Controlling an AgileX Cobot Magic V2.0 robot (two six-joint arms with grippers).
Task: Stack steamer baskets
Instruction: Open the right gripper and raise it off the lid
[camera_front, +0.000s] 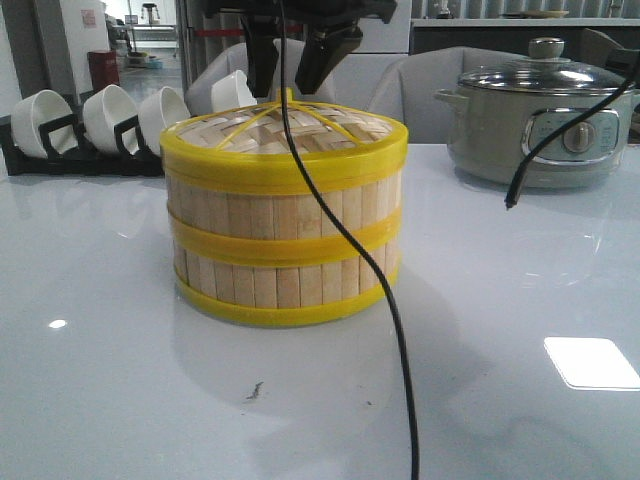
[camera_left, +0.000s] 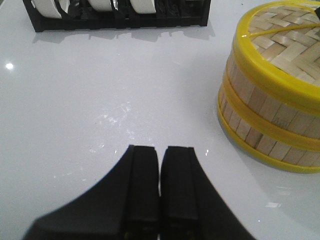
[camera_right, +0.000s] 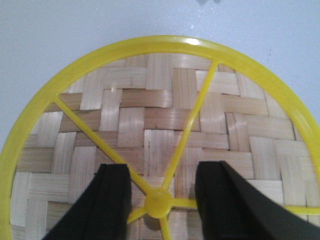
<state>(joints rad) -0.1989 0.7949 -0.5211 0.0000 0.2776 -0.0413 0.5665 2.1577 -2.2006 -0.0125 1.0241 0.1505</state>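
Observation:
Two steamer baskets of pale bamboo slats with yellow rims stand stacked in the middle of the white table, with the woven yellow-rimmed lid on top. My right gripper hangs just above the lid, open. Its fingers stand on either side of the yellow centre knob without touching it. My left gripper is shut on nothing, low over bare table. The stack stands apart from it, off to one side.
A black rack of white bowls stands at the back left. A grey-green electric pot with a glass lid is at the back right. A black cable hangs in front of the stack. Another cable end dangles near the pot.

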